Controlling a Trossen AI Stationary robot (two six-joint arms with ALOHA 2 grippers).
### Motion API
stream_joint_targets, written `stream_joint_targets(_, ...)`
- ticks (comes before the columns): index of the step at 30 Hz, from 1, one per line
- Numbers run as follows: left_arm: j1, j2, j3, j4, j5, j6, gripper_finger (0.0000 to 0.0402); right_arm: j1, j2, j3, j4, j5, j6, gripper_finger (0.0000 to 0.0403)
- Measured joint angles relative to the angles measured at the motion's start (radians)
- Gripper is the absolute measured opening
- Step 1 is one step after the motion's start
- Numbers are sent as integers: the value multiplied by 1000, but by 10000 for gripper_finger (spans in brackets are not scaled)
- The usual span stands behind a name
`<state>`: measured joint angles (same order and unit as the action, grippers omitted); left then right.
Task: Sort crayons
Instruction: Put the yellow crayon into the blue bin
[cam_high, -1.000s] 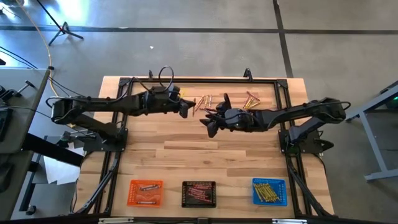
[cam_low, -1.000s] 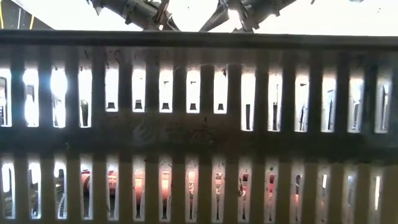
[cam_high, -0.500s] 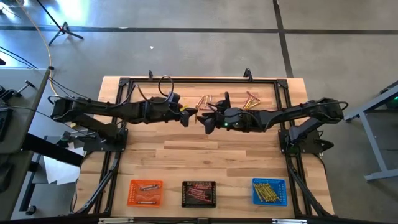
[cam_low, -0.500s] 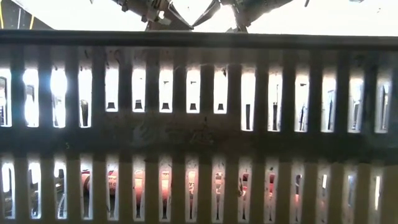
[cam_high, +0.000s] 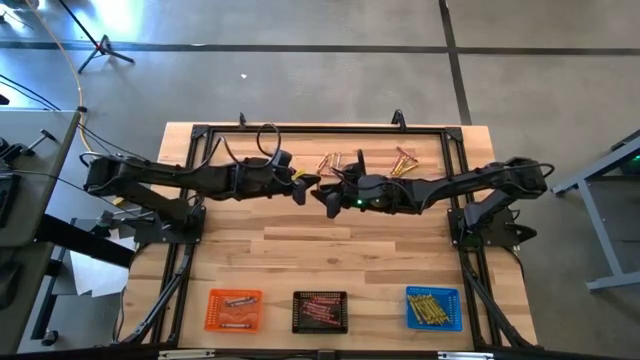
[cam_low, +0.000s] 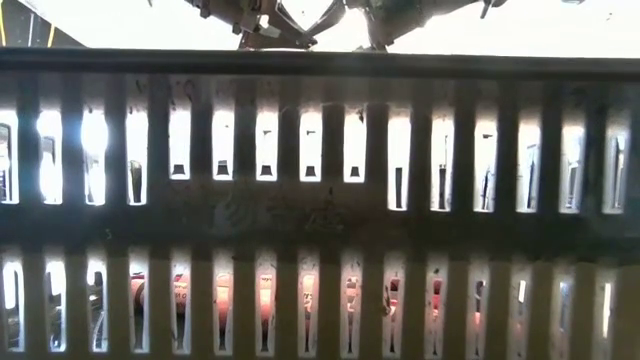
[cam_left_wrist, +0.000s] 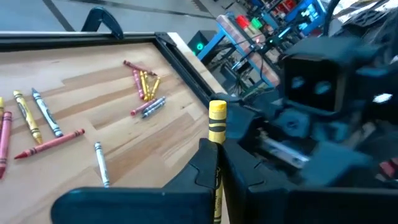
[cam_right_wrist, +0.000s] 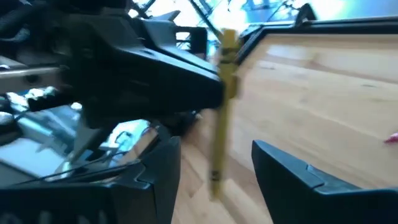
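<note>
Yellow crayon (cam_left_wrist: 217, 118) pinched in left hand (cam_left_wrist: 216, 163), between right hand's (cam_right_wrist: 214, 158) spread fingers.

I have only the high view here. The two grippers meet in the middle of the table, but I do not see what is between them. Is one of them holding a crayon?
Observer: Yes. The left gripper is shut on a yellow crayon, which stands upright between its fingers.
Operator: And the right gripper, has it taken the crayon?
Observer: Not yet. In its wrist view the right gripper is open, with the yellow crayon in the gap between its fingers.
Operator: Are loose crayons left on the table?
Observer: Yes. The left wrist view shows several, among them a red crayon lying on the table.
</note>
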<state>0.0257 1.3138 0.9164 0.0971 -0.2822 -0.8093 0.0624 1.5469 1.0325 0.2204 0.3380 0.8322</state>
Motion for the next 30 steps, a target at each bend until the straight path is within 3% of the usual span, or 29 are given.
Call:
stream_joint_targets(9,0,64,1,41,42,0,0,0,20,-1,11,-32,14,110)
stream_joint_targets(17,-1,60,1,48,45,49,0,-4,19,-1,-17,-40,27,15)
stream_joint_targets(25,8,58,0,45,122,112,22,-11,-9,0,-129,-109,31,10)
stream_joint_targets(30,36,48,0,20,200,139,46,-6,-111,1,-315,-122,22,10)
